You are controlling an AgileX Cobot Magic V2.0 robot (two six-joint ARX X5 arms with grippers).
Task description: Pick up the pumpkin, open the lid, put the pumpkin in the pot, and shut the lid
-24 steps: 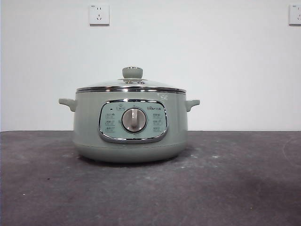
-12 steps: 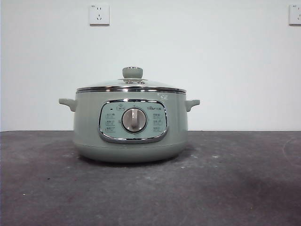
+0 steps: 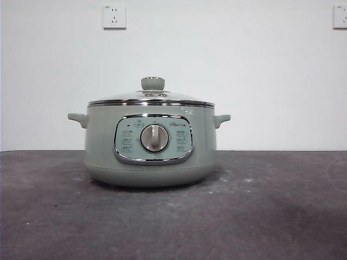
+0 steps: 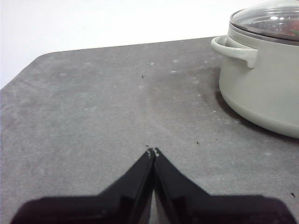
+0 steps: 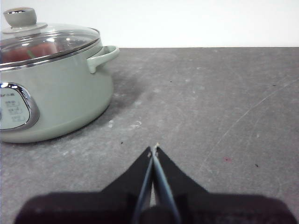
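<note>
The sage-green pot stands mid-table with the glass lid resting shut on it. The pot also shows in the left wrist view and the right wrist view. Through the lid in the right wrist view I see the orange-red pumpkin with a bit of green stem inside the pot. My left gripper is shut and empty over bare table, well apart from the pot's handle. My right gripper is shut and empty on the pot's other side. Neither arm shows in the front view.
The dark grey table spreads around the pot. A white wall with two sockets stands behind. The table's rounded corner and edge show in the left wrist view.
</note>
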